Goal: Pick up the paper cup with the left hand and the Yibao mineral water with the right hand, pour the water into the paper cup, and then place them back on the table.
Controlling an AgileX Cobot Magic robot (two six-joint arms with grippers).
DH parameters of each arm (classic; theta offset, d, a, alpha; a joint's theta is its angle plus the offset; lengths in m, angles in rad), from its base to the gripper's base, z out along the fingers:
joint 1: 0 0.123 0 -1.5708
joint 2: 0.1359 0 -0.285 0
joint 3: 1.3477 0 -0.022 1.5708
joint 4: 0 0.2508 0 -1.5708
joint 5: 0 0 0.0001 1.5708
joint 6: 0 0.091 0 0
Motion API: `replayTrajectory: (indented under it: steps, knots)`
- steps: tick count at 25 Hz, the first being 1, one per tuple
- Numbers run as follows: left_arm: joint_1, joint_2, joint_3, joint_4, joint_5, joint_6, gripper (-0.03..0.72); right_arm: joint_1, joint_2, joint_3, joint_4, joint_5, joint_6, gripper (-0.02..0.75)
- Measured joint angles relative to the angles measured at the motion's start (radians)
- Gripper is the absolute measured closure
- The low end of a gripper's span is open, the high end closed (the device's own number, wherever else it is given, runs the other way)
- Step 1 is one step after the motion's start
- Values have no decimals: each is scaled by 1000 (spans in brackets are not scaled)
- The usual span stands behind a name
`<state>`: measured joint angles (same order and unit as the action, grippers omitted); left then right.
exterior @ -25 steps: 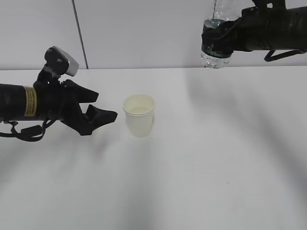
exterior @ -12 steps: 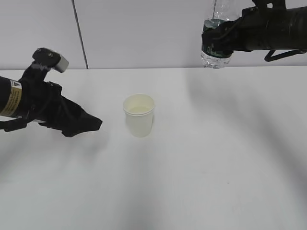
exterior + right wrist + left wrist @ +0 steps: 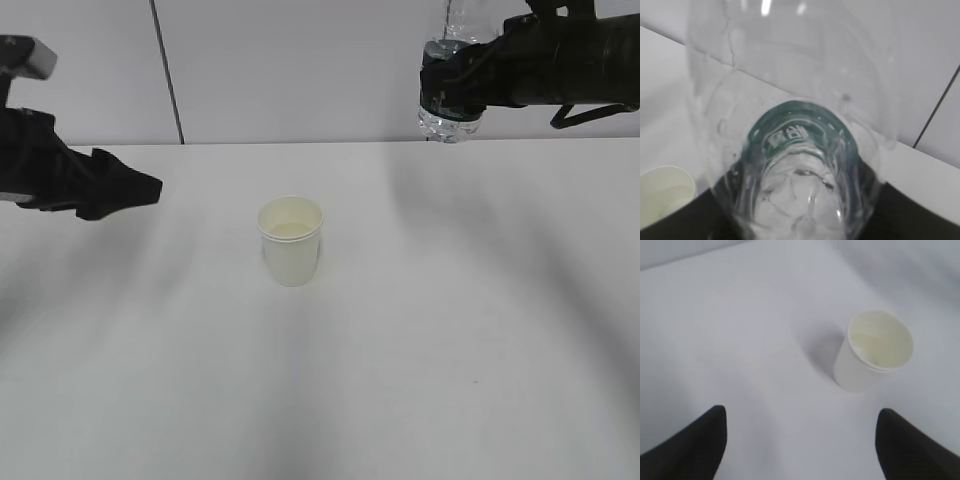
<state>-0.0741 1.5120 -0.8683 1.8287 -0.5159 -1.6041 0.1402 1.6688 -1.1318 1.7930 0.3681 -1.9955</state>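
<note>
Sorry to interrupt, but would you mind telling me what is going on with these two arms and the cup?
The small white paper cup stands upright on the white table, apart from both arms, with some liquid inside. The left gripper is open, empty and off to the cup's left. The right gripper holds the clear plastic water bottle with the green label upright, high above the table's far side. The bottle has not yet been set down.
</note>
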Motion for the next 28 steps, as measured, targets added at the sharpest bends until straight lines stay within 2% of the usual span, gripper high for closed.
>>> replayTrajectory:
  steps: [9, 21, 28]
  knots:
    - [54, -216, 11, 0, -1, -5, 133, 0, 0, 0, 0, 5, 0, 350]
    - [54, -615, 280, 0, 55, -57, 133, 0, 0, 0, 0, 7, 0, 350]
    - [54, -816, 389, 0, 69, -93, 133, 0, 0, 0, 0, 7, 0, 350]
